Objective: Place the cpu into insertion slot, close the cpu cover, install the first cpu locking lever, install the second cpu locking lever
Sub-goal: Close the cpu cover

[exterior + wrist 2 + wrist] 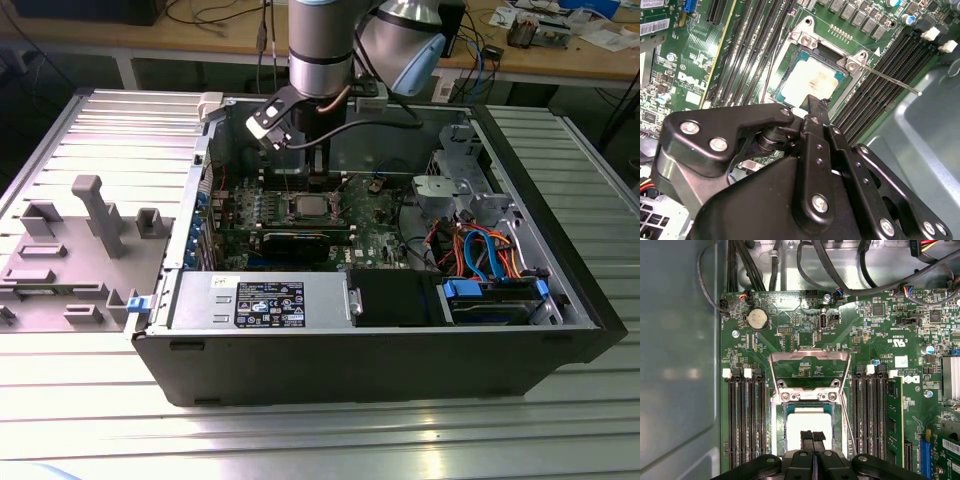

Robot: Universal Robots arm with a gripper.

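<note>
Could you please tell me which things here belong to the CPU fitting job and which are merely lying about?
Job in hand:
cpu, lying in the insertion slot
cpu cover, open
locking lever, swung out
hand, over the cpu

Just lying about:
coin battery
memory slots
black cables
power supply

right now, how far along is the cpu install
Done: the cpu sits in the slot. In hand: nothing; the shut gripper hangs just over the cpu. Left: the cover lies flipped open, and a lever sticks out unlatched.
</note>
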